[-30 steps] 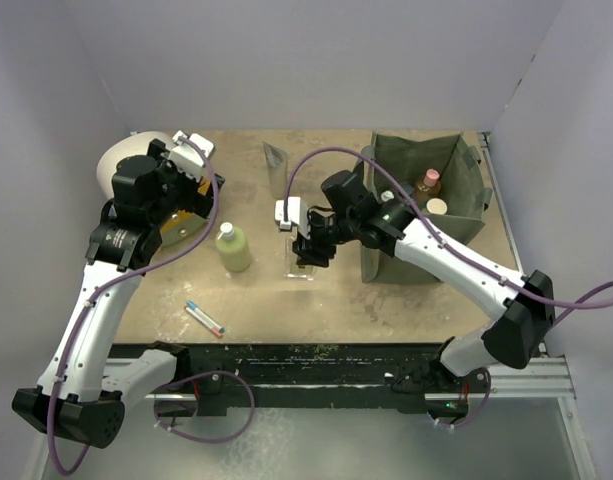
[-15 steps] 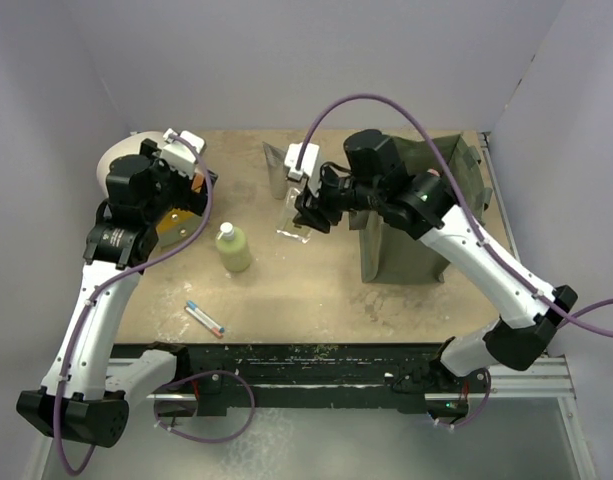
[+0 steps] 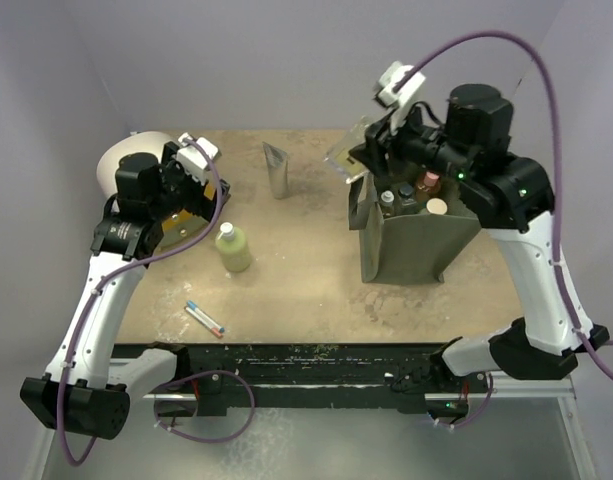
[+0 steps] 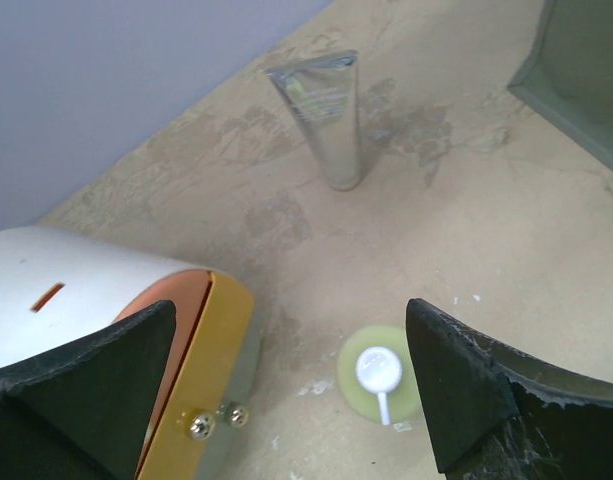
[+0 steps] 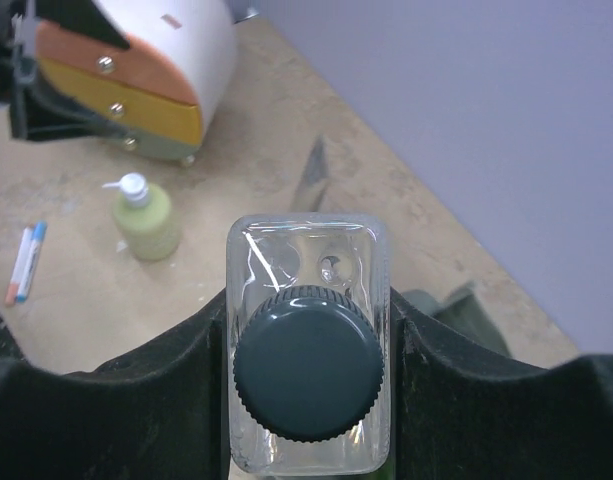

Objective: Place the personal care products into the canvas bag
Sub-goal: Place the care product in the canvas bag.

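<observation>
- Change: over the last second the right gripper point(image 3: 364, 155) has carried the clear bottle point(image 3: 346, 160) off the mid-table and swung it up and to the right.
- It now hangs at the far-left corner of the canvas bag point(image 3: 416, 245), above the rim and not clearly over the opening yet.
- Meaning: pick and lift are done. What's left for this bottle, I'd say, is a short shift over the mouth, then lower and release.
- Right claw: pinching the clear bottle by its flat sides. In the wrist view the black cap faces the camera between the fingers point(image 5: 186, 370).
- Right arm: elbow high, forearm reaching leftward across the bag, wrist tipped so the bottle sits tilted.
- Already in the bag: an amber bottle point(image 3: 427, 183), a light-capped one point(image 3: 437, 207) and a black-capped one point(image 3: 387, 197).
- Still on the table: pale green bottle point(image 3: 232, 247) and silver tube point(image 3: 277, 170), well apart from the bag.
- Left gripper point(image 4: 286, 375): barely moved — jaws spread wide, holding nothing, parked beside the domed box point(image 3: 131, 165) and looking down on the green bottle.
</observation>
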Robot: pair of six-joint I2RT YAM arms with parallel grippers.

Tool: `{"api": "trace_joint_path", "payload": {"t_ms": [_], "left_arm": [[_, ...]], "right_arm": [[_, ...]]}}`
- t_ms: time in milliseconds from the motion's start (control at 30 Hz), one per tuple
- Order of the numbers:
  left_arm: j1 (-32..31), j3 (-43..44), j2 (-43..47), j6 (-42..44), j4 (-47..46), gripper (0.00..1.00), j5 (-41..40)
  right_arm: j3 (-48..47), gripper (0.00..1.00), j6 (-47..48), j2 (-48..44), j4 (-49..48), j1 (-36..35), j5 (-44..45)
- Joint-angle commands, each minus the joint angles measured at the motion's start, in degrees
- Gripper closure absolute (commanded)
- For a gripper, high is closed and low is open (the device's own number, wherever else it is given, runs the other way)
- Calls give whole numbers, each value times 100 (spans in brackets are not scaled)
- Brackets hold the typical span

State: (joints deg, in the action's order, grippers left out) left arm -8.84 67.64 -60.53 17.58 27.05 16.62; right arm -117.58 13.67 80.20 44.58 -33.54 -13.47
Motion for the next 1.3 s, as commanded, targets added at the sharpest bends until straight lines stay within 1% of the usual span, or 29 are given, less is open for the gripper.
{"api": "trace_joint_path", "payload": {"t_ms": [0,67,200,400,500,667,767,1100,1267], "left_arm": [[-22,51,-125,-58,-157,1,913],[-122,141,-223,-51,-66,1,1006],[-473,263,-391,60,35,1,898],[-879,300,-554,61,29,1,855],[-1097,252,-574,133,-15,1,840],[-1296,334,-650,204,-22,1,964],[-1346,370,-687,210,-16,1,1058],[-1370,241,-556,297,-15,1,1117],[-1378,224,-547,325,-13,1,1106]], "right_arm": [[-737,100,-352,-357,-691,673,68],[-726,100,-393,-434,-705,914,180],[-407,100,-439,-689,-835,1413,553],[489,100,-649,-1136,-1087,2234,660],[941,100,-634,-1353,-1149,2290,1000],[1203,100,-712,-1399,-875,2291,1077],[1483,100,-755,-1446,-995,2290,1177],[2235,100,-1051,-1490,-1124,2290,513],[2389,100,-1134,-1473,-1079,2290,445]]}}
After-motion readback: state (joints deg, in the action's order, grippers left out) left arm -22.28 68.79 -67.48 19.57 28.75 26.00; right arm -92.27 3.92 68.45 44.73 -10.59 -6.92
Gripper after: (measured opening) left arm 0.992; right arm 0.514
